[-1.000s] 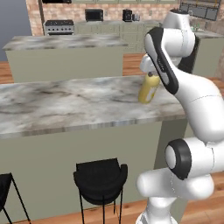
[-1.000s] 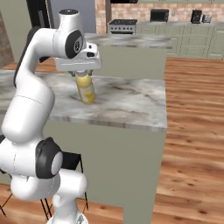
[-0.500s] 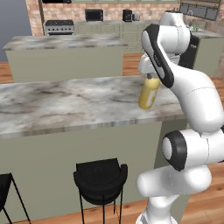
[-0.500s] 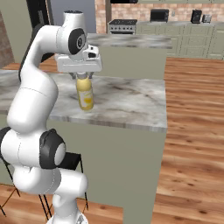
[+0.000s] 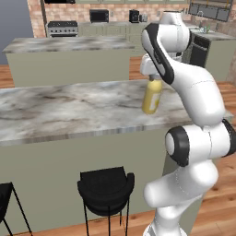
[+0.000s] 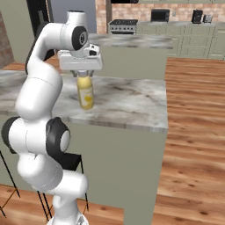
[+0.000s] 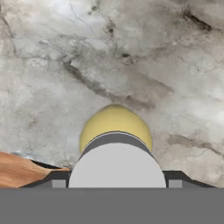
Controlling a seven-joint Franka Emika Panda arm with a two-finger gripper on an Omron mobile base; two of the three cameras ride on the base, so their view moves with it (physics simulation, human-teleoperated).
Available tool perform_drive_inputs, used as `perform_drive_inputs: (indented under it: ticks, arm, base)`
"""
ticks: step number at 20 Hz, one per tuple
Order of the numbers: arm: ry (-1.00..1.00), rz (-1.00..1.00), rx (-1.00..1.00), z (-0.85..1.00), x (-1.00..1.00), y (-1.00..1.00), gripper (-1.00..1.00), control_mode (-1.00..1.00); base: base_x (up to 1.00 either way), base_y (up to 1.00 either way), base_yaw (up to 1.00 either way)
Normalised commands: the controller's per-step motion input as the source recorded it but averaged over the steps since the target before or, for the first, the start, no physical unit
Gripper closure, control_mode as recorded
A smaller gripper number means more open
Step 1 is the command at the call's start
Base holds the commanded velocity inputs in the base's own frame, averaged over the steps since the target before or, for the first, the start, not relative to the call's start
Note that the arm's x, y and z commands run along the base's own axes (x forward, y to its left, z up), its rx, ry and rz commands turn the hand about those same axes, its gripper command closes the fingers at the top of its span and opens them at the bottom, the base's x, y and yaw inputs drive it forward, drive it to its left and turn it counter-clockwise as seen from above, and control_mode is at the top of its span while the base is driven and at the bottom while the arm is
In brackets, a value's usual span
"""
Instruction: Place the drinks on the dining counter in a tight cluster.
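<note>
Lowered since a second ago: yellow bottle (image 5: 151, 97), its base nearer the marble top of the dining counter (image 5: 69, 108), near that counter's right-hand end. Gripper (image 6: 83, 75) clamped on the bottle's grey cap from above, jaws part-spread to the cap's width. Left base view: bottle tilted slightly, neck tucked behind the white arm, grip itself hidden; black stools (image 5: 106, 191) at the counter front, second island (image 5: 69, 46) and stove (image 5: 62, 27) behind. Right base view: bottle (image 6: 85, 92) hanging under the hand, upright, wooden floor (image 6: 193, 114) past the counter end. Hand view: grey cap (image 7: 117, 164) and yellow shoulder seen from straight above over veined marble, finger tips (image 7: 175, 176) barely visible either side of the cap. Contact between bottle base and counter: cannot tell
</note>
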Motion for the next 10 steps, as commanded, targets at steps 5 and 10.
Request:
perform_drive_inputs:
  ticks: [5,10]
  arm:
    - [0.03,0.0,0.0,-0.07,0.42,0.0,1.0,-1.0]
    - [0.07,0.0,0.0,-0.25,0.54,0.0,1.0,-1.0]
  base:
    - [0.0,0.0,0.0]
    - [0.0,0.0,0.0]
